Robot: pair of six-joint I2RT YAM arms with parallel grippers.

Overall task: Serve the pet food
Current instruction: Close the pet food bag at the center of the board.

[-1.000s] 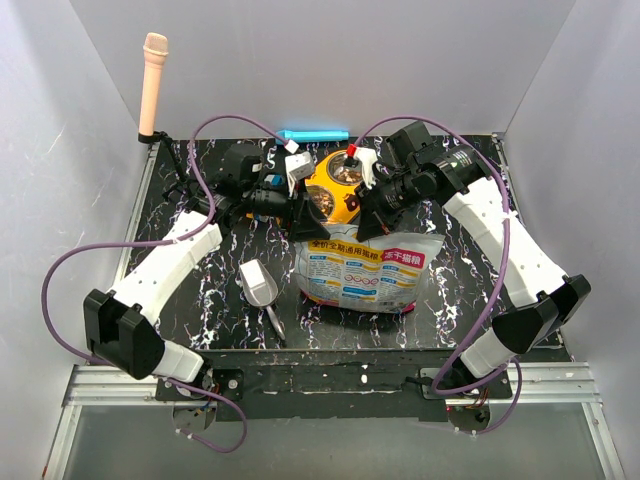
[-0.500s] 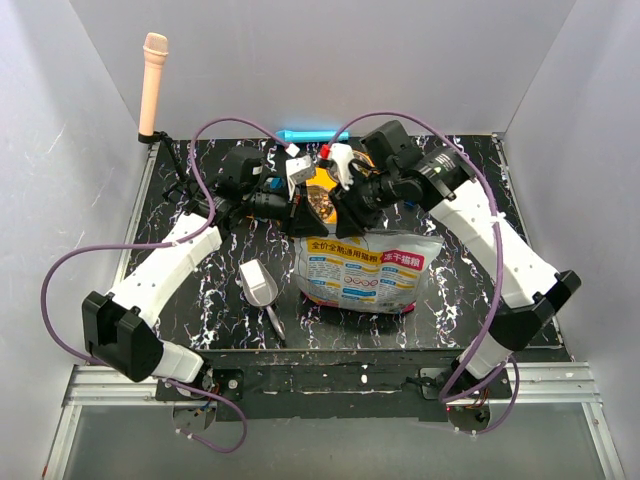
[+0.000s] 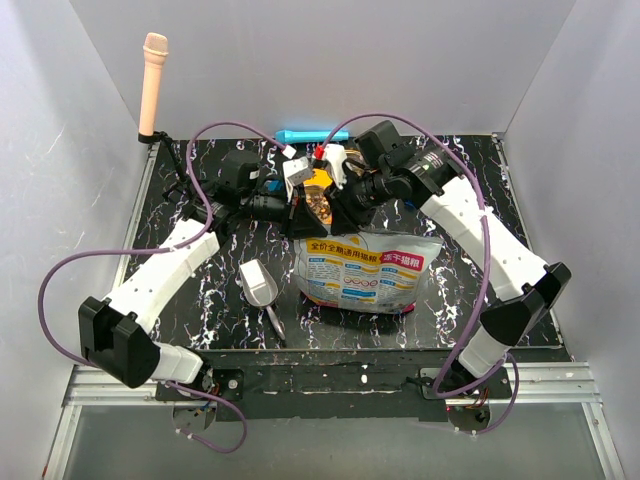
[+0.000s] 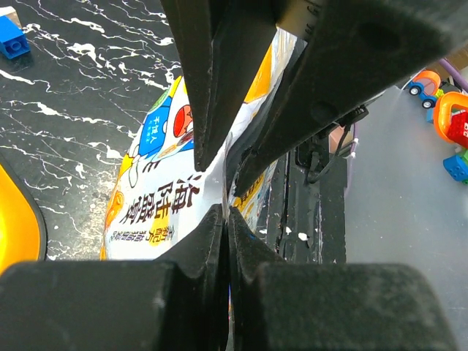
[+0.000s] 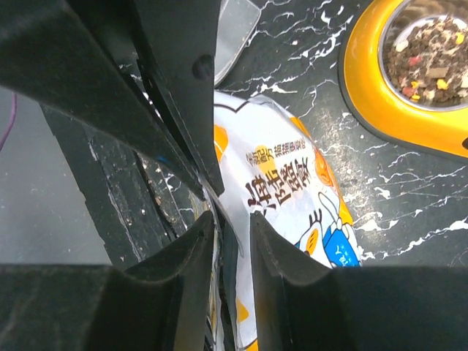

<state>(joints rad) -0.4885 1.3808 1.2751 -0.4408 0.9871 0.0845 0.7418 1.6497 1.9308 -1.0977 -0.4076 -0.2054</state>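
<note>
Step, as judged: both claws at upper edge of bag (image 3: 360, 272), pressing mouth shut. Left claw (image 4: 225, 223) clamped on foil edge. Right claw (image 5: 232, 227) is part open around same edge, not yet pinching it. Pet food (image 5: 428, 55) sits in yellow bowl (image 5: 365, 95), upper middle of frame. Next likely needs right claw to close on bag edge to go on pressing it shut. Right wrist view shows kibble plainly; left wrist view catches only bowl rim at left edge.

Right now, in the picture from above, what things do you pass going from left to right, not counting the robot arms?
Pink stick → scoop → bag. The bowl and the blue bar sit above the bag, so they have no clear place in the order.
</note>
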